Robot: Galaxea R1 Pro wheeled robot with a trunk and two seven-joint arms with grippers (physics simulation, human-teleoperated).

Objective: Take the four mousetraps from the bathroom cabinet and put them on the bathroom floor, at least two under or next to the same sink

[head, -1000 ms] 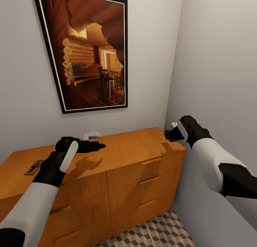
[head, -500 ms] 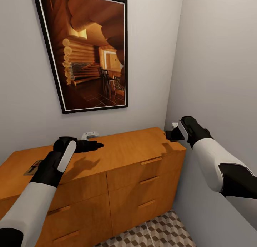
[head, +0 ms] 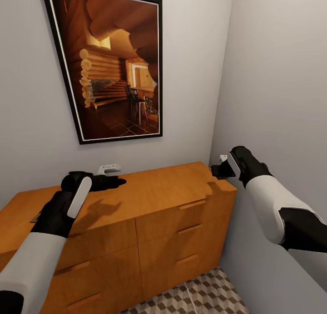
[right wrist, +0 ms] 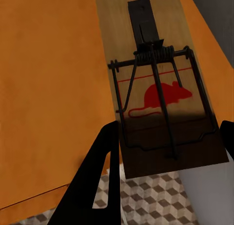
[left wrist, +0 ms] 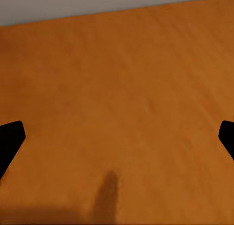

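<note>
— Over the cabinet, what are the two arms doing?
— The left gripper hangs above the flat top toward its left half, fingers spread wide with bare wood between them. The right gripper is at the cabinet's right front corner, pinching a mousetrap between its fingers.
— How does that mousetrap sit?
— From the right wrist, its wooden board carries a dark spring bar and a red mouse print. It is held past the cabinet's edge, with the bathroom floor below.
— Anything else near the cabinet?
— A framed picture hangs on the wall above it. A small white piece shows against the back edge, part of the left gripper.
</note>
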